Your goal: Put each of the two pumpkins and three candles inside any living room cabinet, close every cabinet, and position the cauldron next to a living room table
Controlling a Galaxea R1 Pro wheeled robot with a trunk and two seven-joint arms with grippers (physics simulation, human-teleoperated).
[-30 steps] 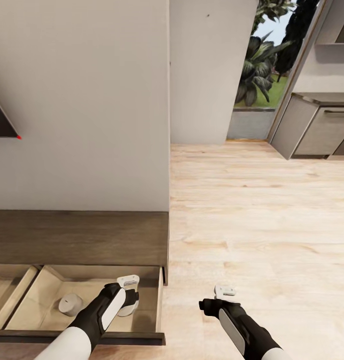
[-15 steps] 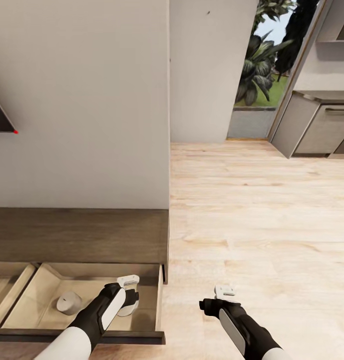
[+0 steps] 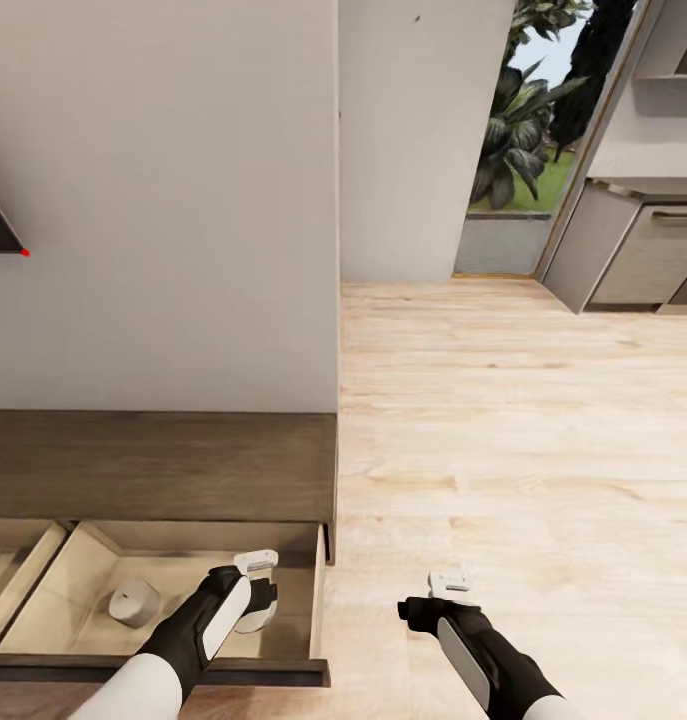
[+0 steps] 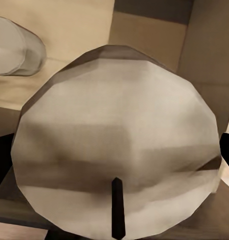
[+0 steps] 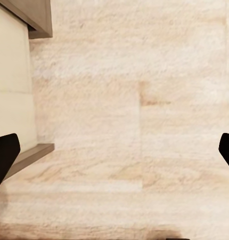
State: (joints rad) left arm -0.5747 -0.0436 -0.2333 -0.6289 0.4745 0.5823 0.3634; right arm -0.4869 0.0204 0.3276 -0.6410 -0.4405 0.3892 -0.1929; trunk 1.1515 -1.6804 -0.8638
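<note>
The long dark-brown cabinet (image 3: 163,465) stands against the wall at lower left, with its right-hand drawer (image 3: 319,600) pulled out and showing a beige inside. One pale candle (image 3: 133,603) (image 4: 14,47) rests on the drawer floor. My left gripper (image 3: 253,604) hangs over the same drawer, shut on a second candle (image 3: 249,620), whose flat top and dark wick (image 4: 114,130) loom close in the left wrist view. To the right of the cabinet, above bare floor, my right gripper (image 3: 449,590) is open and holds nothing; its dark fingertips (image 5: 4,155) stand far apart.
A second open drawer (image 3: 13,560) lies left of the first. A wall corner (image 3: 338,300) rises behind the cabinet's right end. Light wood floor (image 3: 523,450) runs back to a glazed opening with plants (image 3: 523,140) and grey kitchen cabinets (image 3: 648,255).
The whole picture has shifted slightly, so the camera moved; the drawer and the resting candle sit a little further left in view. Both grippers keep the same pose and grip.
</note>
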